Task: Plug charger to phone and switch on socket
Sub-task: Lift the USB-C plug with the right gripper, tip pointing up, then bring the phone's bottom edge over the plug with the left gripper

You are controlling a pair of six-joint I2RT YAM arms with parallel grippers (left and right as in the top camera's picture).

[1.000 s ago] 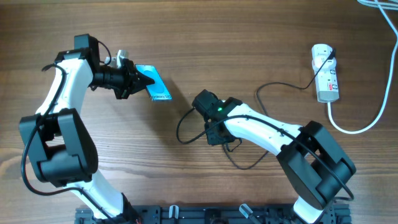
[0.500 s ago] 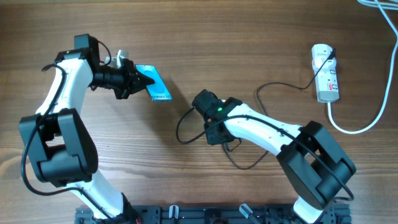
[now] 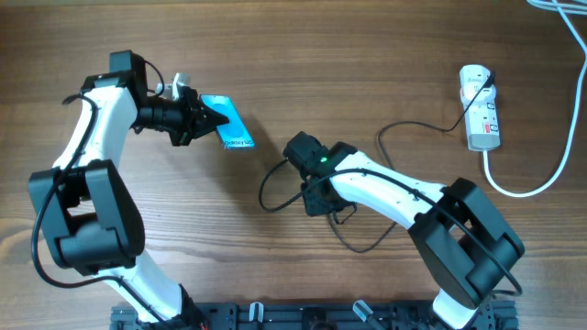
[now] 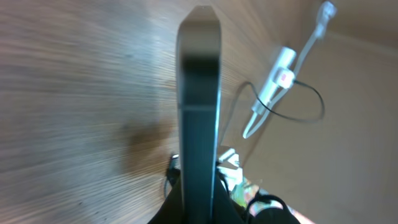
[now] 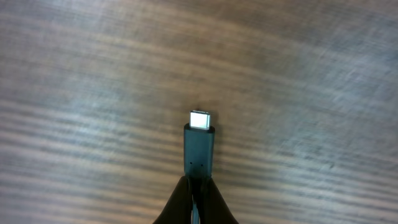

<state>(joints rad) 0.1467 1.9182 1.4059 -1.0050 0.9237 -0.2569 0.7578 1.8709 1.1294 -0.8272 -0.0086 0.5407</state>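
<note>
My left gripper [image 3: 207, 122] is shut on the phone [image 3: 229, 125], whose cyan screen shows at the upper left of the table. In the left wrist view the phone [image 4: 199, 99] stands edge-on between the jaws [image 4: 199, 202]. My right gripper [image 3: 307, 197] is shut on the charger's plug. In the right wrist view the plug tip [image 5: 199, 140] sticks out past the jaws [image 5: 198, 190] over bare wood. The thin black charger cable [image 3: 404, 126] loops across the table to the socket [image 3: 481, 108], a white power strip at the far right.
A thick white cable [image 3: 550, 179] trails from the power strip along the right edge. The power strip also shows far off in the left wrist view [image 4: 273, 84]. The table is brown wood [image 3: 293, 55].
Almost nothing has moved. The loop of black cable by my right gripper has shifted slightly.
</note>
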